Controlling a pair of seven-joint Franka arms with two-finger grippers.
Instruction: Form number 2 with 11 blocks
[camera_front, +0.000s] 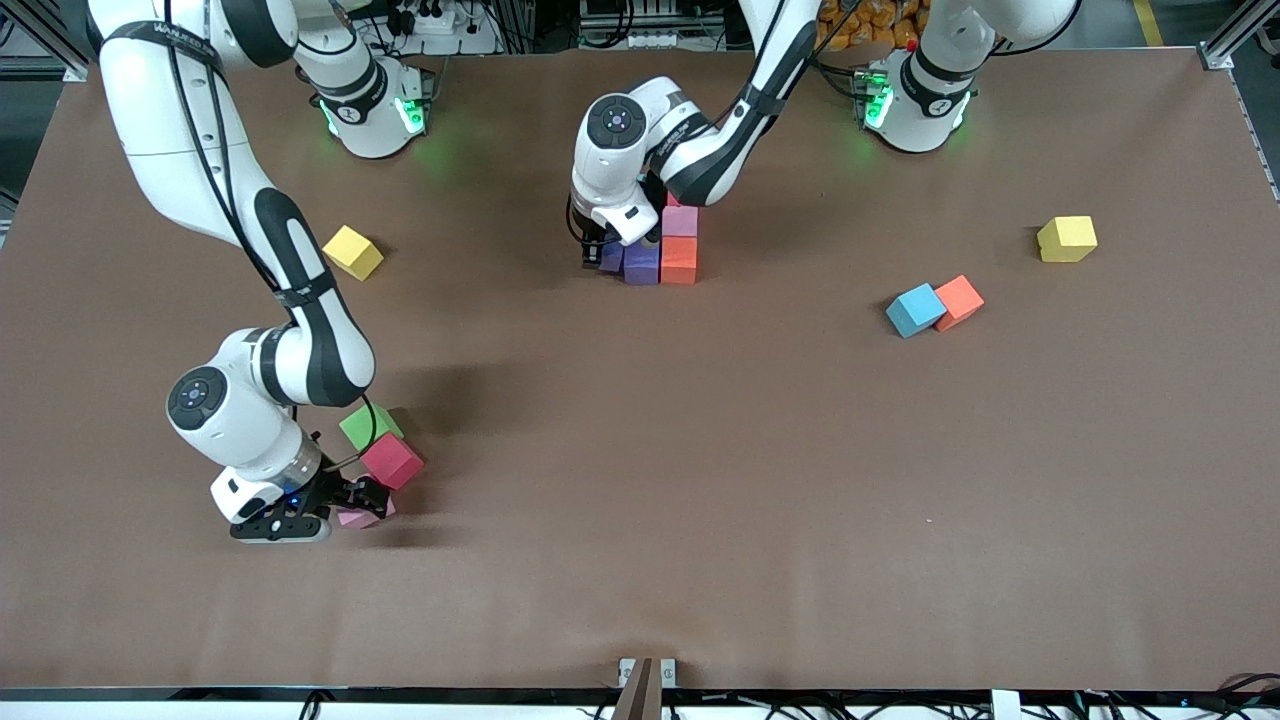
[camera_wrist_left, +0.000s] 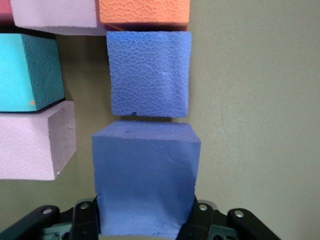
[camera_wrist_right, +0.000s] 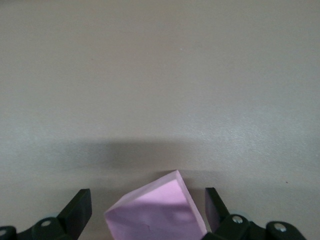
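My left gripper (camera_front: 603, 252) is shut on a purple block (camera_wrist_left: 145, 175) low at the table's middle. The block stands just apart from a second purple block (camera_wrist_left: 149, 72), in line with it. Past that come an orange block (camera_wrist_left: 144, 11) and a pink block (camera_wrist_left: 52, 12). A light blue block (camera_wrist_left: 30, 72) and another pink block (camera_wrist_left: 35, 140) lie beside the row. The left arm hides part of this cluster (camera_front: 660, 250) in the front view. My right gripper (camera_wrist_right: 147, 210) is open around a turned pink block (camera_wrist_right: 155, 215) near the right arm's end, beside a crimson block (camera_front: 392, 460).
A green cube (camera_front: 368, 425) touches the crimson block. One yellow cube (camera_front: 352, 252) lies near the right arm's base, another (camera_front: 1067, 238) toward the left arm's base. A light blue block (camera_front: 915, 310) and an orange block (camera_front: 958, 300) sit together there.
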